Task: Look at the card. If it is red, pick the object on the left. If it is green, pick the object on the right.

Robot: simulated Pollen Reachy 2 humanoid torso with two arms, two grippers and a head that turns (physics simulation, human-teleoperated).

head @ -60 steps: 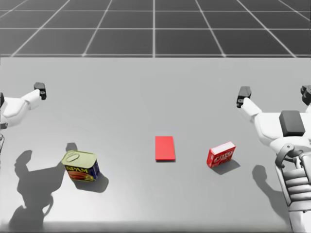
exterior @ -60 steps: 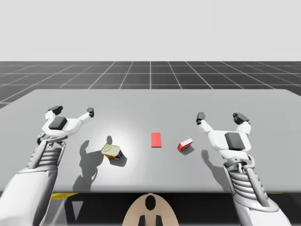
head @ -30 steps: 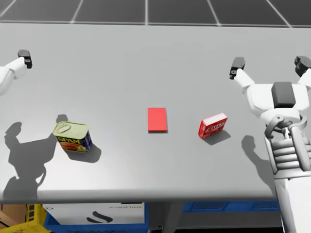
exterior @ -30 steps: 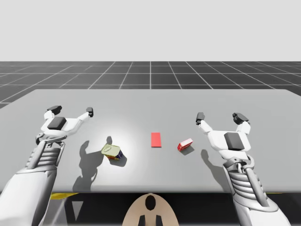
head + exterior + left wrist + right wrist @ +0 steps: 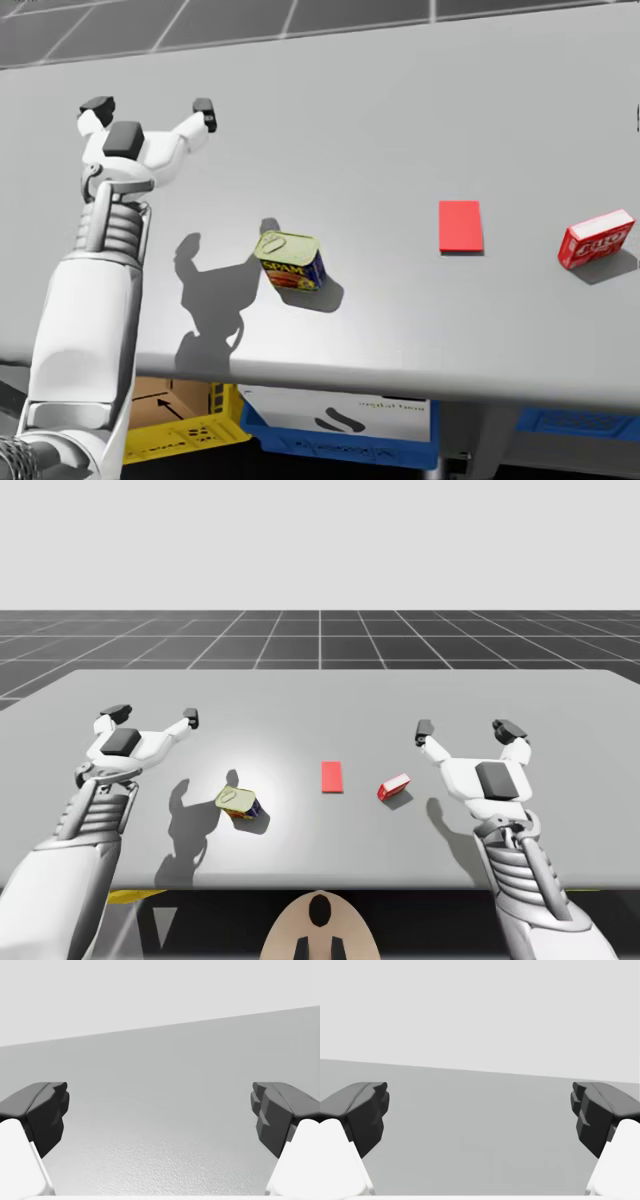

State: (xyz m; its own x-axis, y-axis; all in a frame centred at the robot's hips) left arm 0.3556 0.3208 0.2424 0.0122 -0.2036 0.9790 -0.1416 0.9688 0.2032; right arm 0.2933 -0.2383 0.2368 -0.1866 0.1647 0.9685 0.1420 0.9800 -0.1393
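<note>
One red card (image 5: 460,226), so the can (image 5: 290,261) on the left is the pick.
The card lies flat between the can and the red box (image 5: 597,239). My left gripper (image 5: 153,716) and right gripper (image 5: 465,727) hover with jaws spread wide, holding nothing. Next, I judge, the left must swing over the can and come down.

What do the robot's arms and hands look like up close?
Both are smooth white shells. The left hand and right hand are each a two-pronged fork: white fingers capped with dark grey pads, plus a dark grey square patch on the back. Behind each hand the wrist is a stack of ribbed grey rings, widening into a plain white forearm.
</note>
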